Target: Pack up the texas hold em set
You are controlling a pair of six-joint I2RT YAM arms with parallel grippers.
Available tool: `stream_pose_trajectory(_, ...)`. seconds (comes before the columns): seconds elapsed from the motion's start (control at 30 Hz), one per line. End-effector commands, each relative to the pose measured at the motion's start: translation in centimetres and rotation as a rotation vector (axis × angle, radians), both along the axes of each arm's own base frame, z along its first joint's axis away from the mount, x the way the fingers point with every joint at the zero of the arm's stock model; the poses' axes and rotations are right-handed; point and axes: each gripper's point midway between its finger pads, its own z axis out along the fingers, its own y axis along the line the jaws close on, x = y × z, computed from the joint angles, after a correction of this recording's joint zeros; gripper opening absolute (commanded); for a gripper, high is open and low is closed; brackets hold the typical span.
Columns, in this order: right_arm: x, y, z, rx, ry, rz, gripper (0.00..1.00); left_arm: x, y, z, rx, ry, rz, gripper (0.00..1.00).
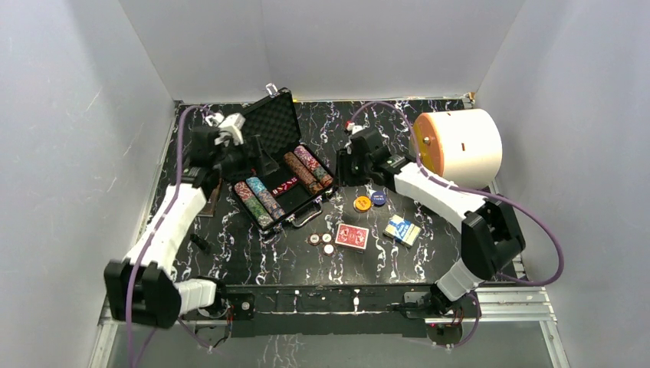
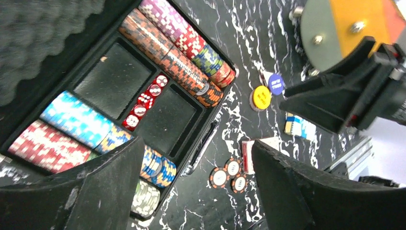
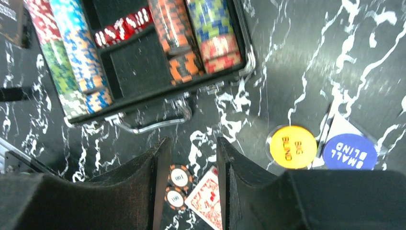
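- Now, the black case (image 1: 272, 123) lies open on the counter (image 1: 429, 261), with its foam lid raised toward 11 o'clock and its handle toward 5 o'clock.
- Rows of poker chips (image 2: 76, 120) fill its outer slots, and the red dice (image 2: 143, 100) lie in one line in the middle channel.
- The left fingers (image 2: 95, 191) hang over the case, spread wide, with nothing between them.
- The right fingers (image 3: 143, 177) hover at 3 o'clock of the case, parted only by a narrow gap and gripping nothing.
- Three loose chips (image 1: 322, 242) lie at 5 o'clock of the case. The red deck (image 1: 352, 236) is just beside them at 3 o'clock, and the blue deck (image 1: 402, 231) is farther the same way.
- The yellow button (image 3: 293, 146) and the blue button (image 3: 348, 152) lie side by side at 12 o'clock of the red deck.
- A white cylinder (image 1: 467, 149) rests at 2 o'clock of the counter.
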Motion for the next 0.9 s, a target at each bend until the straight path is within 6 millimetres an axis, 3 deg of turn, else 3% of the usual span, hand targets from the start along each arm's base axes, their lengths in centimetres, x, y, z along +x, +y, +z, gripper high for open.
stream_pose_trajectory(0.0, -2.0, -0.2, -0.7, 0.058, 0.017, 0.006, 0.48, 1.8, -3.6, -1.2, 0.084, 0.015, -0.132, 0.75)
stream_pose_trajectory(0.07, -2.8, -0.7, -1.3, 0.063, 0.030, 0.003, 0.48, 2.8, -4.8, -2.9, 0.161, 0.053, -0.155, 0.72)
stream_pose_trajectory(0.27, -4.4, -2.1, -3.1, 0.049, 0.055, -0.007, 0.48, 5.1, -3.3, -8.1, 0.414, 0.158, -0.159, 0.47)
stream_pose_trajectory(0.4, -4.6, -2.7, -3.9, 0.038, 0.063, -0.014, 0.48, 5.3, -2.9, -10.2, 0.527, 0.185, -0.233, 0.43)
stream_pose_trajectory(0.67, -4.7, -2.6, -5.1, 0.026, 0.091, -0.003, 0.48, 4.2, -4.6, -12.9, 0.593, 0.239, -0.463, 0.38)
stream_pose_trajectory(0.87, -4.8, -2.7, -5.5, 0.020, 0.101, -0.001, 0.48, 3.9, -3.8, -14.2, 0.691, 0.263, -0.488, 0.34)
